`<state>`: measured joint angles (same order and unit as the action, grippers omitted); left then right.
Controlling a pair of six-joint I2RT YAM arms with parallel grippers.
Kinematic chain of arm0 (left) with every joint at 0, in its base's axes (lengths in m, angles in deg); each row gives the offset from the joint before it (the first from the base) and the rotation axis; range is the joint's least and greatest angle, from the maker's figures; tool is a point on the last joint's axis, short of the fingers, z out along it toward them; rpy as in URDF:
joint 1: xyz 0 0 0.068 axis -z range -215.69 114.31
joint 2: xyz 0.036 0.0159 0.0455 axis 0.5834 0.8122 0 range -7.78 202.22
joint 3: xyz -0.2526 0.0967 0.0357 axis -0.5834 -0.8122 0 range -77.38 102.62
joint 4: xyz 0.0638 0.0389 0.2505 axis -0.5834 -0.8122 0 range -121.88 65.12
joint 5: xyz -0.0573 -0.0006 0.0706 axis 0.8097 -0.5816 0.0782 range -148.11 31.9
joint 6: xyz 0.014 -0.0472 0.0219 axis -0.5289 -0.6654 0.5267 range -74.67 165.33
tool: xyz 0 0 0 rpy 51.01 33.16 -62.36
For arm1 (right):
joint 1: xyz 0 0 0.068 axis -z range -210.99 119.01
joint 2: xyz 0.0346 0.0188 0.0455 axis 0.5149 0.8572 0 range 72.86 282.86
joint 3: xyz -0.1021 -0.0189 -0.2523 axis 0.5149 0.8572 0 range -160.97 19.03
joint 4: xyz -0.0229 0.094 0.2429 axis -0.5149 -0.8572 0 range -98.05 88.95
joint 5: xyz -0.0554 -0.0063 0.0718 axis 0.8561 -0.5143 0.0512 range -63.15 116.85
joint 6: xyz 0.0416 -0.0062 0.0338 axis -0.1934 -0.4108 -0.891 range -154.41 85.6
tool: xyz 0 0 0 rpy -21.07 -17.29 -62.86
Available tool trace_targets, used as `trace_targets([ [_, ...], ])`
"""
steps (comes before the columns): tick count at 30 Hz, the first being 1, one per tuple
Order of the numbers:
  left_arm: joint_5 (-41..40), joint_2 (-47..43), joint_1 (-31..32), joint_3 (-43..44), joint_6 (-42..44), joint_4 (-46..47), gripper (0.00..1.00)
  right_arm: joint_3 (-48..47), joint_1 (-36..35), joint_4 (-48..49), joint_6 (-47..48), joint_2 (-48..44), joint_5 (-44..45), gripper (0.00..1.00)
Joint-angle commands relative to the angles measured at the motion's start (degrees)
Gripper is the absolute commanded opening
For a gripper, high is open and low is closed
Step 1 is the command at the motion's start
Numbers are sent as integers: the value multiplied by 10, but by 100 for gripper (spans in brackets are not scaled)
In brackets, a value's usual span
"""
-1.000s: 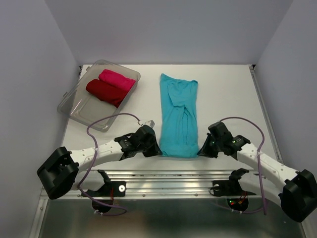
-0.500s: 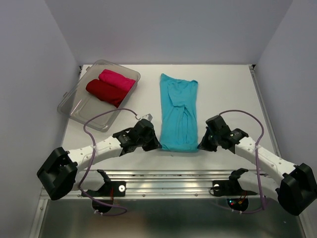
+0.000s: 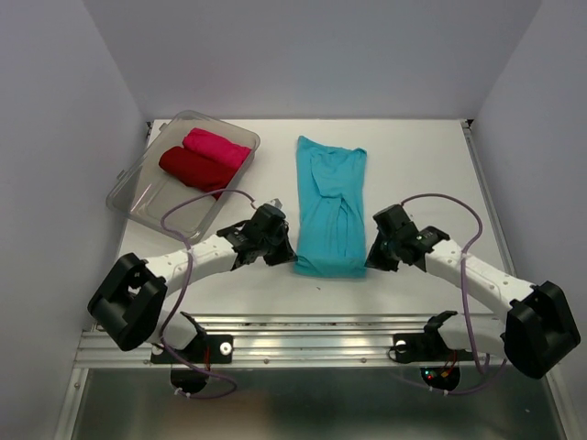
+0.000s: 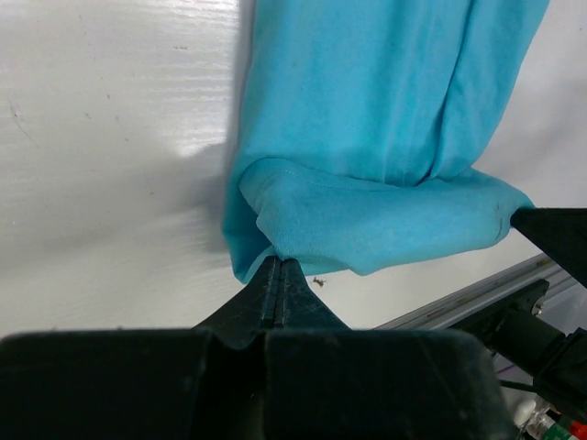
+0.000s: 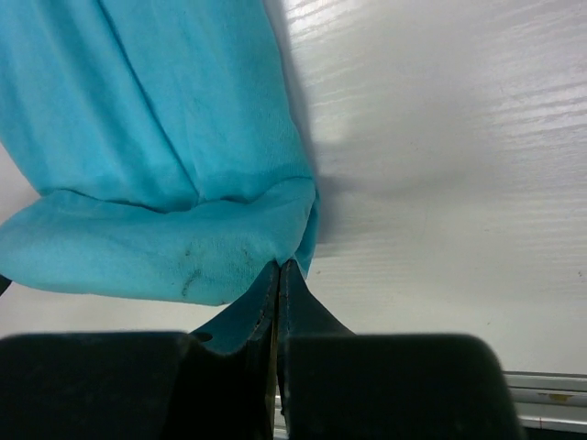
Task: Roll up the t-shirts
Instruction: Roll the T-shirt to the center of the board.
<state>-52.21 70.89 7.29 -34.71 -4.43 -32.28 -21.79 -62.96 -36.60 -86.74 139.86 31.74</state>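
Note:
A turquoise-blue t-shirt (image 3: 330, 206) lies folded into a long strip on the white table, its near end turned over into a small roll (image 4: 385, 215) (image 5: 156, 247). My left gripper (image 3: 288, 258) (image 4: 279, 261) is shut on the roll's left corner. At the opposite corner my right gripper (image 3: 371, 259) (image 5: 280, 264) is shut on the cloth. A dark red t-shirt (image 3: 193, 170) and a bright pink t-shirt (image 3: 217, 148) lie rolled in the clear tub.
The clear plastic tub (image 3: 138, 197) stands at the table's back left. A metal rail (image 3: 312, 330) runs along the near edge, with the arm bases below it. Grey walls close in the left, right and back.
Both grippers have moved away from the near edge with the shirt's near end, and the strip of cloth is now shorter.

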Motion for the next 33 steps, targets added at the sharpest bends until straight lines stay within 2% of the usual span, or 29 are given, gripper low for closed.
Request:
trace_targets([
  [1,6,11,-16,29,31,-1,0,-36,-5,19,14,16,38,2],
  [24,-2,129,-45,107,90,3,0,-98,6,72,65,160,93,6],
  [27,-13,146,-46,133,108,-13,9,-109,12,82,68,174,103,9],
  [29,-19,154,-46,154,120,-26,23,-119,12,80,73,175,108,12],
  [30,-21,154,-46,161,124,-30,35,-127,12,80,74,169,110,15],
  [31,-25,153,-47,166,131,-34,41,-130,12,79,77,163,112,24],
  [33,-34,143,-47,179,136,-42,49,-135,12,70,79,152,116,33],
])
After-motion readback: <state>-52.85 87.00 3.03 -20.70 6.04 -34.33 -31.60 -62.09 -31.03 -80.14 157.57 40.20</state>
